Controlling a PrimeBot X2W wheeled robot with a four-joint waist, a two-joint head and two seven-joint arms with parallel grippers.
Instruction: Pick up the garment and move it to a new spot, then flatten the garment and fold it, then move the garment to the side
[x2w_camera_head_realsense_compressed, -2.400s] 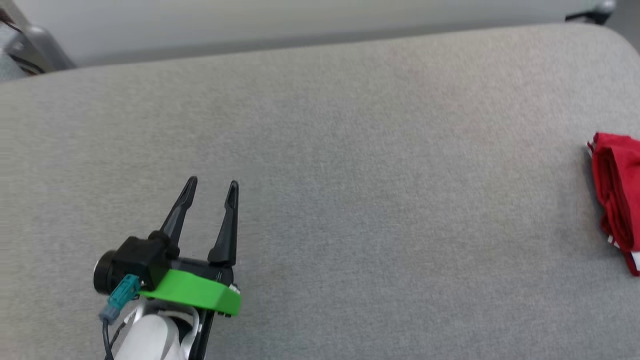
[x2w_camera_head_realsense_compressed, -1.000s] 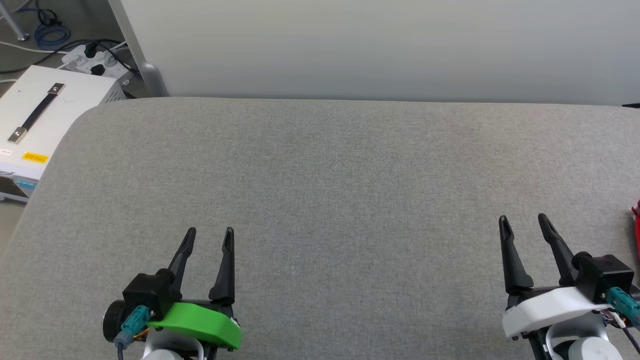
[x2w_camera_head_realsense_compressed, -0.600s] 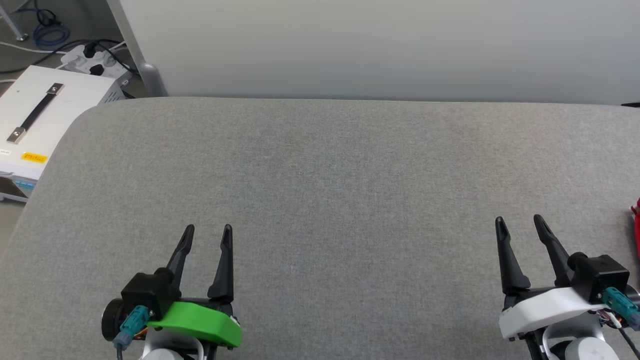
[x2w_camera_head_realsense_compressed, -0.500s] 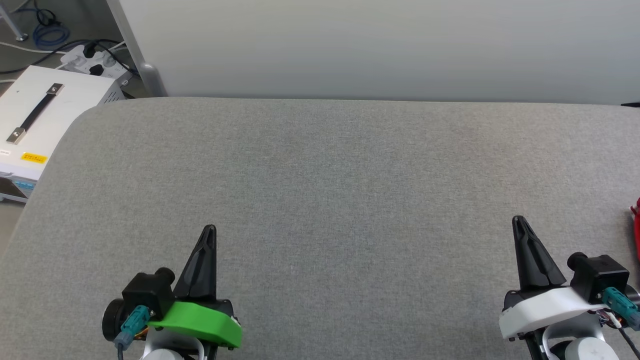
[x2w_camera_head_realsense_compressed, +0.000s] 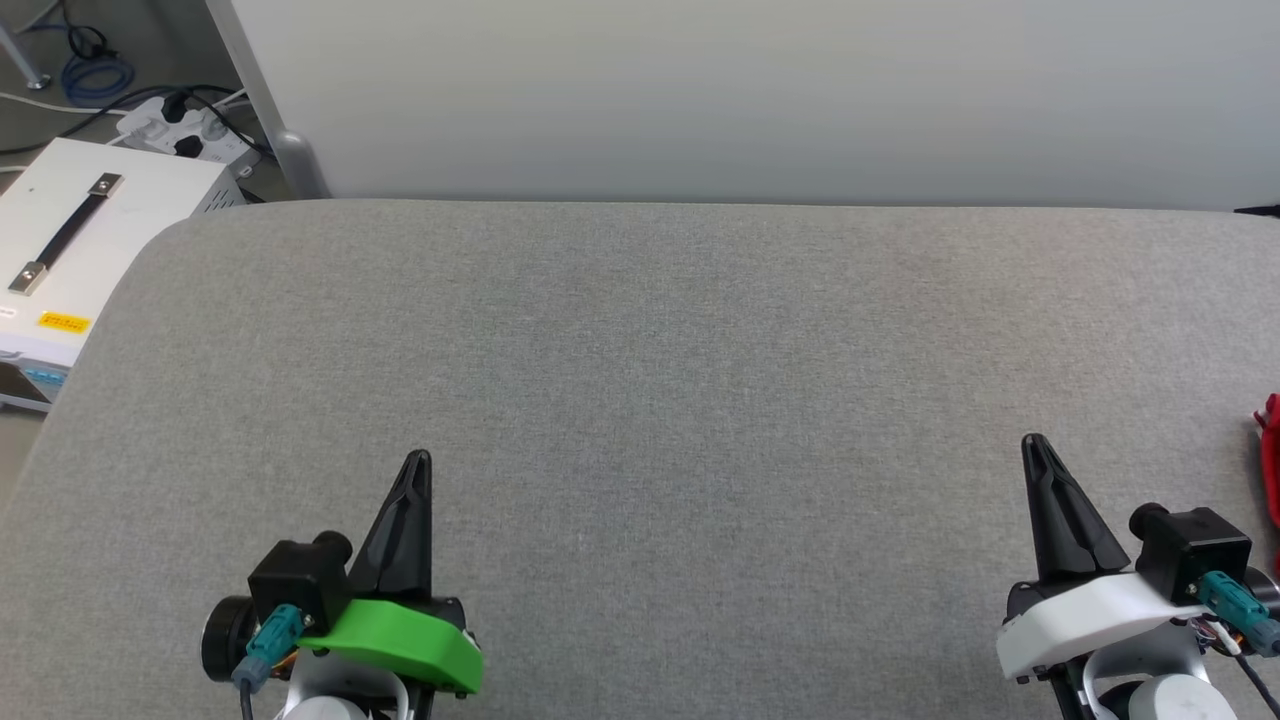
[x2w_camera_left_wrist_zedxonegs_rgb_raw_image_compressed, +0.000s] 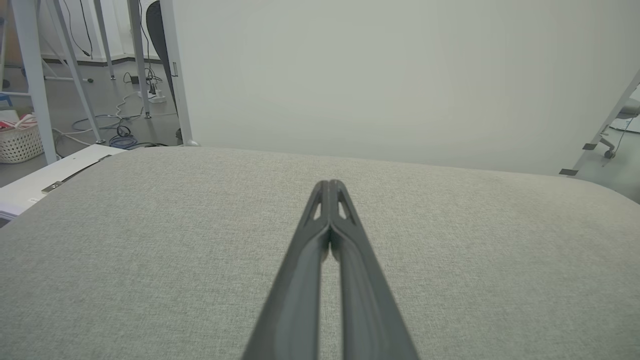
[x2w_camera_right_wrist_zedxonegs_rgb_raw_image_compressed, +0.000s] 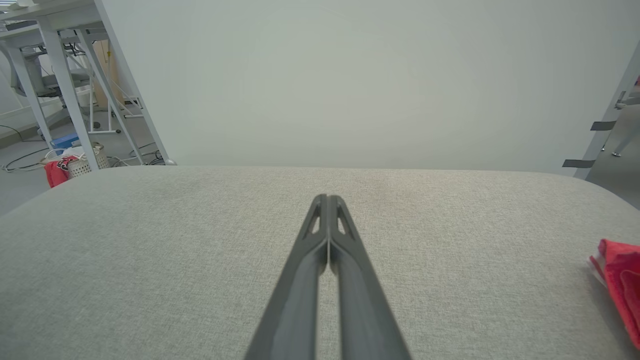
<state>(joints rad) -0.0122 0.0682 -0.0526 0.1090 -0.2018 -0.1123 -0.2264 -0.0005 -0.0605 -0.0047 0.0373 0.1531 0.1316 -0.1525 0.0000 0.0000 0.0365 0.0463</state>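
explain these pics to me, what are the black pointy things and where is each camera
This is a two-armed robot at a grey padded surface. The head view looks down from a camera on its head: the left gripper, on a green mount, sits lower left, and the right gripper, on a white mount, lower right. Each is two long dark fingers, pressed shut with nothing between them. The other two pictures come from wrist cameras, looking along each arm's own fingers. On the surface lies the garment, a red bundle at the robot's far right, apart from both grippers. A white box stands beside the surface, at left.
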